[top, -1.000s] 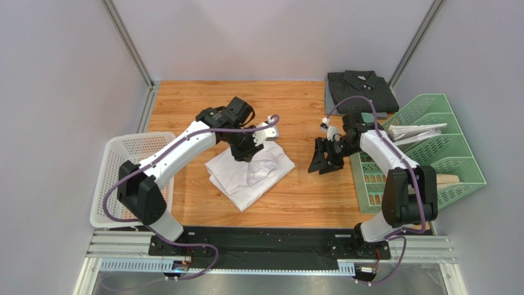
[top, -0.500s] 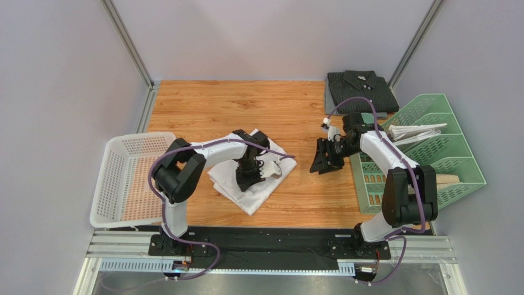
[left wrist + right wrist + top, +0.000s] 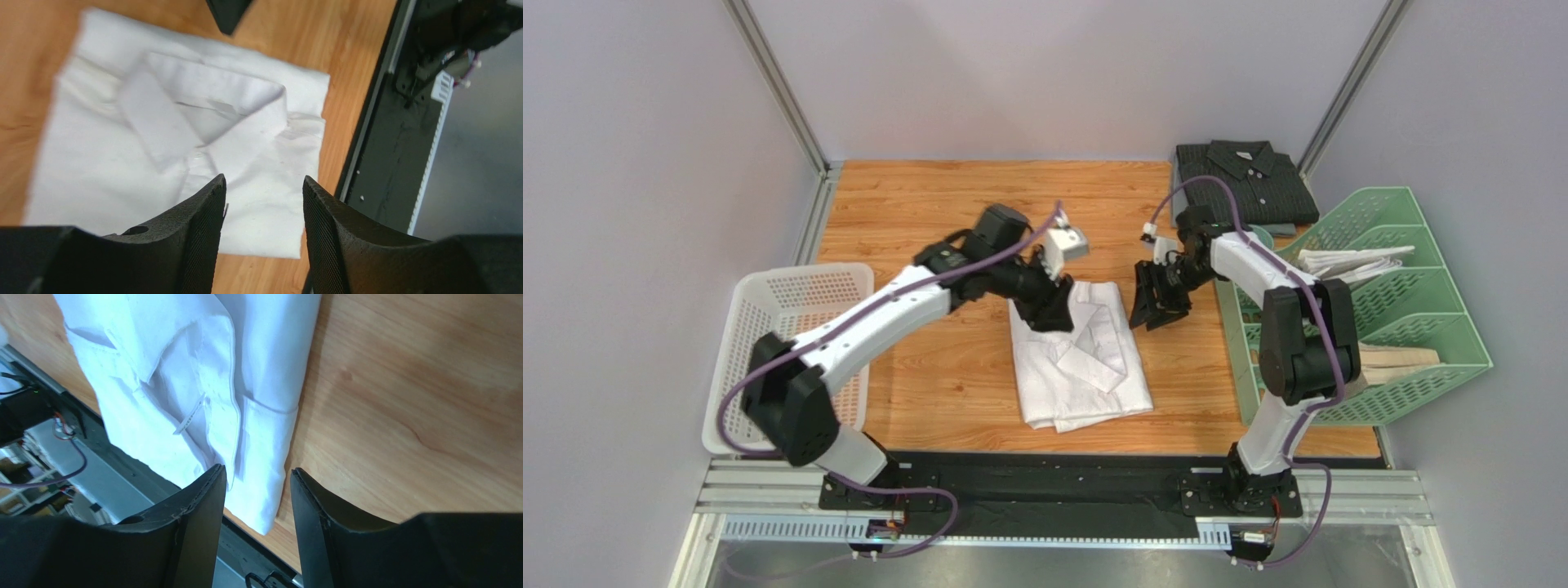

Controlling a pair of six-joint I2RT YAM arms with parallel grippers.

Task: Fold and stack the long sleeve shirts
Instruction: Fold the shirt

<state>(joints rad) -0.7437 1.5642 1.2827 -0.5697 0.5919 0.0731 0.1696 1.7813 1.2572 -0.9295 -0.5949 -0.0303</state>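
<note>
One white shirt (image 3: 1081, 361) lies near table's (image 3: 928, 208) front edge.

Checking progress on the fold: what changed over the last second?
The white shirt slid right and turned squarer to the table edge. The left gripper is open over it; the right gripper, also open, is near its right edge. The dark shirt, basket and green trays stayed put.

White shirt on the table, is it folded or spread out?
Folded: the white shirt lies as a compact rectangle, collar on top, layered edges showing.
</note>
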